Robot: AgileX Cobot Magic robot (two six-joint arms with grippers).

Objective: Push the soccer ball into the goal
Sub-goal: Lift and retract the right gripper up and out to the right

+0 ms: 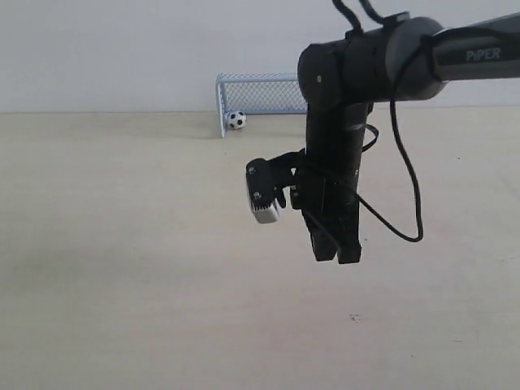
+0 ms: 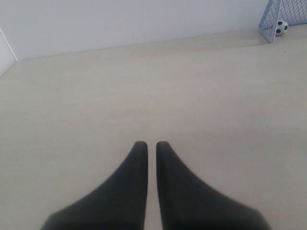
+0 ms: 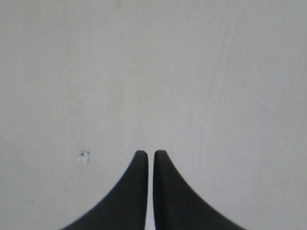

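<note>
The soccer ball (image 1: 236, 120) sits at the far edge of the table (image 1: 122, 284), touching or nearly touching the near post at one end of the goal (image 1: 262, 93), which stands against the wall (image 1: 97, 49). From the exterior view the ball looks tucked just inside the mouth, with mesh behind it. Whether it has fully crossed the frame line is hard to tell at this size.

The right gripper (image 1: 337, 258) hangs point-down over the middle of the table, well apart from the ball. Its wrist camera shows the two fingers drawn almost together with only a thin slit between them (image 3: 146, 153), holding nothing, bare tabletop beneath. The left gripper (image 2: 151, 143) is pinched just as narrowly and is also empty. Its camera catches the ball (image 2: 281, 27) and goal (image 2: 284, 14) far off across the table.

What matters for any further nudge is that the ball lies behind the right gripper and toward the left side of the exterior view, so a push would run toward the wall (the left gripper is out of that view, so which is nearer cannot be judged).
</note>
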